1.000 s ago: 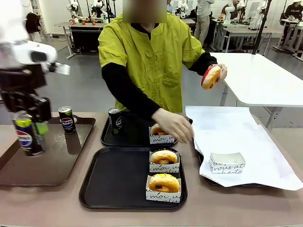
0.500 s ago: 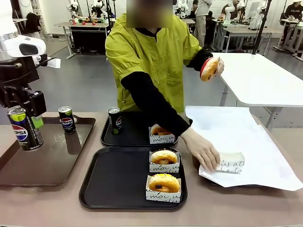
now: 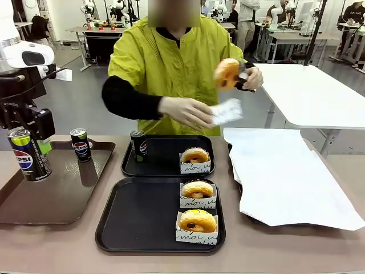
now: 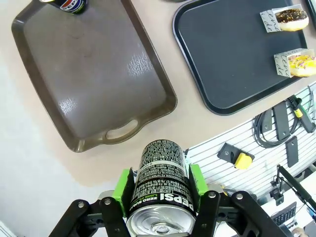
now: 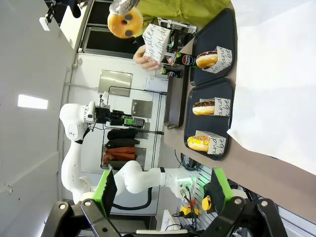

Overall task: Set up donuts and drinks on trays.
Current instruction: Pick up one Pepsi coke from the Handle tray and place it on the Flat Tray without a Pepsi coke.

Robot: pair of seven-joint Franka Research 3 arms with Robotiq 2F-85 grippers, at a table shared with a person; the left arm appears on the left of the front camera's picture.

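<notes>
The trays, two matte black ones, sit mid-table: the near tray (image 3: 142, 220) carries two donuts in paper holders along its right side, a chocolate-iced one (image 3: 197, 189) and a yellow-iced one (image 3: 198, 220), while the far tray (image 3: 162, 157) holds one holdered donut (image 3: 195, 155) at its right and a Pepsi can (image 3: 138, 145) at its left end.

Since half a second ago the person's hand (image 3: 185, 110) has lifted the empty white holder (image 3: 227, 111) off the paper-lined tray (image 3: 285, 177) and now holds it at chest height, and the other hand (image 3: 251, 78) has brought its donut (image 3: 226, 73) inward, just beside the holder. The paper-lined tray now lies bare.

The glossy brown tray (image 3: 51, 197) at the left holds a second can (image 3: 80, 144) at its far edge.

The left gripper (image 4: 159, 185) has its green pads clamped on a third can (image 3: 27, 155), raised over the brown tray's left side (hardly moved since the earlier frame). In its wrist view the can's silver top faces the camera.

The right gripper (image 5: 160, 190) stands wide, with nothing between its pads, well away from the trays.
</notes>
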